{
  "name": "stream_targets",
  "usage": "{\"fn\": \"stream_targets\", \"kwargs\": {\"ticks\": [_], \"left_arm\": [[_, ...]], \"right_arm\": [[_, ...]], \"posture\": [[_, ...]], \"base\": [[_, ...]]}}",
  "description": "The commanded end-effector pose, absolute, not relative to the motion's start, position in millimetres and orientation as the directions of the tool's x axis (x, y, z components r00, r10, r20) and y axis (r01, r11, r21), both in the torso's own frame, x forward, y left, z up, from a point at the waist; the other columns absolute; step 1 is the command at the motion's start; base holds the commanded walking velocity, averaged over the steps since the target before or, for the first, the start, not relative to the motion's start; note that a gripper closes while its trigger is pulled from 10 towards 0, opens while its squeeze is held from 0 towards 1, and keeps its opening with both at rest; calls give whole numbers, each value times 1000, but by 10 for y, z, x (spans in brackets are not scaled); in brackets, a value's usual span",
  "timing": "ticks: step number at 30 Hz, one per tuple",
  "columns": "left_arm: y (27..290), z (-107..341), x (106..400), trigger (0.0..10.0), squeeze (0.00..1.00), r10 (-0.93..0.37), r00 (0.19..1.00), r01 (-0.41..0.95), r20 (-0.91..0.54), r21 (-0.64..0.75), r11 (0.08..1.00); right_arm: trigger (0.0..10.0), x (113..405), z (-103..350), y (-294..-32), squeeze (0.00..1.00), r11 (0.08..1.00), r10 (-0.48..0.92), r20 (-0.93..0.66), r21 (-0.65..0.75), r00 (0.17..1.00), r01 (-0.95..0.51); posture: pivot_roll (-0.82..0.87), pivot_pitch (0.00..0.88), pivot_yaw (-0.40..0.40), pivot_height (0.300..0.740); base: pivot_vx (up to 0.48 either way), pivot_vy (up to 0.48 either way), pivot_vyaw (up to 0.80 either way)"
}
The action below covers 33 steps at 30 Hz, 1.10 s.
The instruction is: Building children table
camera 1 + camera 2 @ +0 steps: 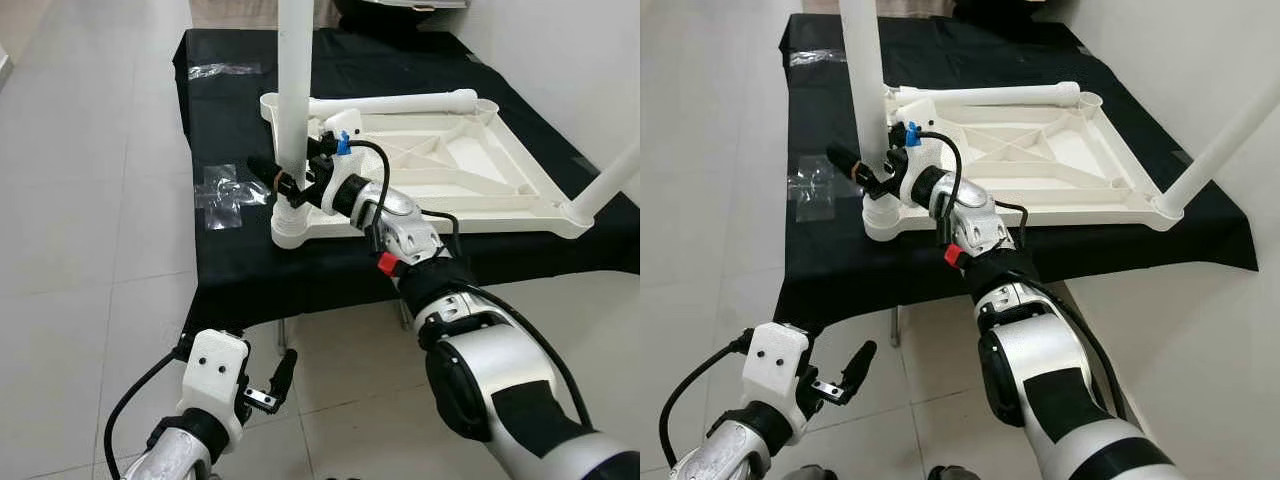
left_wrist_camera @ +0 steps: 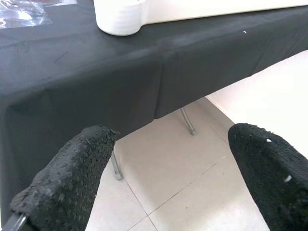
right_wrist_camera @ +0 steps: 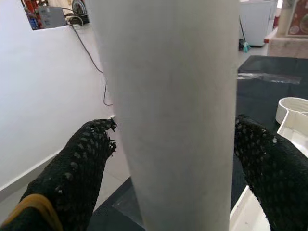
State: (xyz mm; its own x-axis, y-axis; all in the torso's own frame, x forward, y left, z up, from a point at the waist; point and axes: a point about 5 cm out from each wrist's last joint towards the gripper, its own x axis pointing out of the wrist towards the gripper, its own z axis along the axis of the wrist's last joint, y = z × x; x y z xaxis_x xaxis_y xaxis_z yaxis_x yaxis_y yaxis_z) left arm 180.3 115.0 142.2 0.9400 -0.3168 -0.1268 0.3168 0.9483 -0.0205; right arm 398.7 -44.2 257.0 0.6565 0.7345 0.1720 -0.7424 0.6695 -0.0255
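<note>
- Step in hand, by judgement: seating the upright white plastic table leg (image 1: 294, 90) into the round corner socket (image 1: 289, 222) of the white ribbed plastic tabletop (image 1: 440, 165), lying underside-up on the black cloth-covered work table (image 1: 240, 270).
- Right gripper (image 1: 290, 178): black fingers set either side of the leg just above the socket, one finger (image 3: 77, 168) on each flank in the right wrist view; apart, bracketing the leg (firm contact cannot be confirmed).
- Left gripper (image 1: 272, 385): at about table-top height, in front of the table edge, fingers spread apart, holding nothing.
- Keep the leg vertical while turning or pressing; any tilt at the socket risks a cross-seated joint.
- Grip low, near the socket, for control; avoid squeezing hard on smooth plastic, likely to slip.
- Apply force straight down the leg axis, to keep the tabletop from sliding on the cloth.
- Consider bracing the tabletop rim with the free gripper (currently well apart from it).
- Also present: a second fitted leg (image 1: 610, 180) at the near right corner, a loose white leg (image 1: 400, 103) lying across the far rim, and strips of clear tape beside the socket corner.
</note>
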Motion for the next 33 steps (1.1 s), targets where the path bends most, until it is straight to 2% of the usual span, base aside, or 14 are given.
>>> {"fn": "stream_targets", "kwargs": {"ticks": [1,11,30,31,33], "left_arm": [[1125,1410,1771,10000,0,-322,936,321,-141,-33,947],[1117,1410,1766,10000,0,-319,937,317,-142,-36,948],[1117,1412,1778,10000,0,-317,938,315,-143,-36,948],[1115,1413,1780,10000,0,-318,938,316,-142,-37,948],[1113,1412,1780,10000,0,-318,937,316,-143,-36,948]], "right_arm": [[10000,4000,2605,-433,0,682,722,184,-30,667,-730],[10000,4056,2754,-466,0,739,659,231,-20,716,-673],[10000,4020,2768,-368,0,702,701,245,-66,670,-710],[0,4022,2762,-366,0,705,697,242,-66,674,-706],[0,4026,2751,-370,0,710,693,239,-64,680,-701]], "posture": [[159,185,-149,740],[159,186,-152,740],[157,187,-152,740],[155,187,-152,740],[154,186,-153,740]], "base": [[0,0,0],[0,0,0],[0,0,0],[0,0,0],[0,0,0]]}}
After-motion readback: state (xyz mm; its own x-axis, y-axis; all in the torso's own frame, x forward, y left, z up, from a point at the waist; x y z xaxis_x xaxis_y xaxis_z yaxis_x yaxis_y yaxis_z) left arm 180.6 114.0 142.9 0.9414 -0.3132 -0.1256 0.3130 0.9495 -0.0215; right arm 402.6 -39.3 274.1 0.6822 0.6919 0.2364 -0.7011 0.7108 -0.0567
